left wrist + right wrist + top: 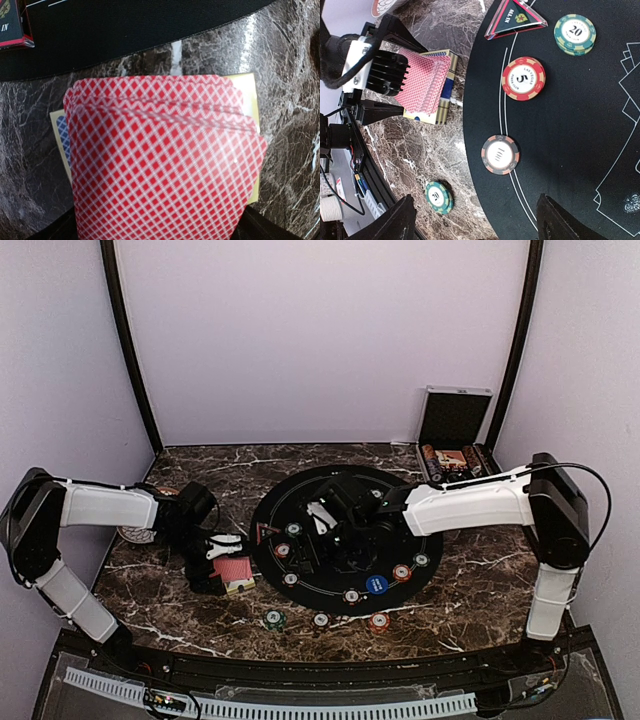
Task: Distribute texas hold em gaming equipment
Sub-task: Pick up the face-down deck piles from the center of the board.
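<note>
Left wrist: cards (165, 165) atop yellow box (247, 95)

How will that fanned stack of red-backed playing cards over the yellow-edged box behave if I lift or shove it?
The red-backed playing cards are already splayed, so a push will probably slide them further apart. Being thin, they likely bend and slip unless pinched squarely. The yellow-edged box beneath may get dragged along.

We see our left end effector (222, 562) holding the red-backed cards (236, 572) low over the marble desk (470, 590), just left of the round black mat (300, 490). Our right end effector (335, 530) hangs above the mat's middle. A green chip (274, 619) lies off the mat.
</note>
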Motion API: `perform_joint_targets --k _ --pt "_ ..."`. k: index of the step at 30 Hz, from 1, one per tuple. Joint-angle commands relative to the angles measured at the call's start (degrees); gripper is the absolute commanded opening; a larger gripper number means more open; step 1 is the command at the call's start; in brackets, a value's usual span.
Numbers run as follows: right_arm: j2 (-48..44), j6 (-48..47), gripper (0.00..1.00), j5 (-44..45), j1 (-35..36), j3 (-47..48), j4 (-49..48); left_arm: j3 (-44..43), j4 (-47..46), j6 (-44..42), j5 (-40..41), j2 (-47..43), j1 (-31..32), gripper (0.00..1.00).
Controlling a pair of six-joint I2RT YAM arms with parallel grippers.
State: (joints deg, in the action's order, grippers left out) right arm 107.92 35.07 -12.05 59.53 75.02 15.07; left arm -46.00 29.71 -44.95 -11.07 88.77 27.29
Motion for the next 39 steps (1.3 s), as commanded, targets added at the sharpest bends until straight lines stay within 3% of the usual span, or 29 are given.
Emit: perform_joint_targets --k 1,25,31,39 --pt "1.1 1.41 0.84 -2.2 -0.73 -0.32 -2.45 0.57 -0.36 -1.44 0.33 -0.75 0.4 0.95" --pt "0.28 1.65 0.8 -2.67 -0.93 -1.89 -2.68 -1.97 2.51 -4.75 1.84 1.2 0.11 0.99" --pt "0.23 1.73 0.78 -2.68 -0.92 -2.05 -2.81 -2.49 2.63 -4.92 2.0 1.89 0.13 0.92" --pt "0.11 1.9 0.77 -2.7 -0.92 -2.29 -2.95 -2.08 2.82 -4.32 1.87 1.6 0.12 0.76"
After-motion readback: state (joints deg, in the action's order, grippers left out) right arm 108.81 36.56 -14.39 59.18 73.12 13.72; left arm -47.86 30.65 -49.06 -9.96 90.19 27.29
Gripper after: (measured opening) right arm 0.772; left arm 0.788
